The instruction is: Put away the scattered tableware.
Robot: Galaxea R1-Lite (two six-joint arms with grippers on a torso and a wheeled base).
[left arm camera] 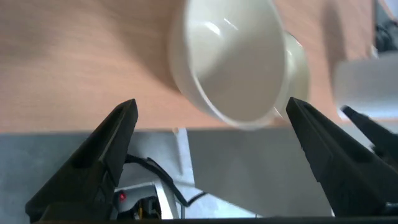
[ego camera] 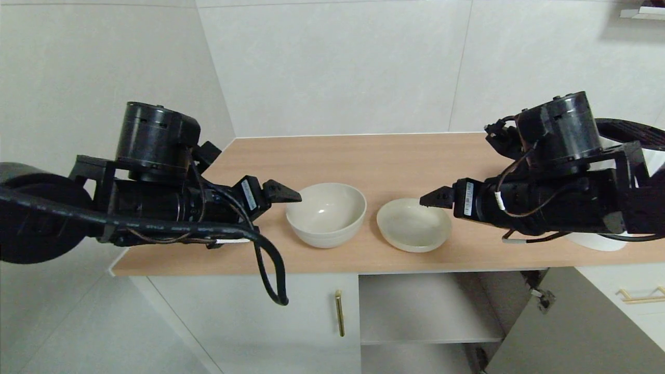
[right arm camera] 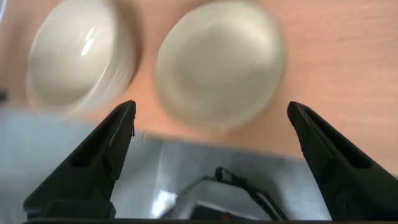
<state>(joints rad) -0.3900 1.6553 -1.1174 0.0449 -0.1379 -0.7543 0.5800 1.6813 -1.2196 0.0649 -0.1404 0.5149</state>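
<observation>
Deep bowl (ego camera: 326, 214) and shallow bowl (ego camera: 413, 224) upright, just beside each other with a narrow gap, near the front edge of the worktop (ego camera: 363, 161). Left gripper (ego camera: 283, 195) close to the deep bowl's rim on its left side, spread wide and holding nothing. Right gripper (ego camera: 434, 198) close to the shallow bowl's rim on its right side, likewise spread and empty. Below the worktop, an open cabinet compartment (ego camera: 421, 306) with a shelf, probably the place for stowing. Likely hazards from here: pushing a bowl toward the front edge and off it by closing off-centre on a smooth rim; knocking one bowl into the other across the narrow gap; contact between the two arms when working both bowls at once. In the head view, both grippers seen edge-on, spread not readable; confirmed in the wrist views, with each bowl framed between wide-open jaws. Added by the head view: the cabinet compartment and the spacing between the arms.
</observation>
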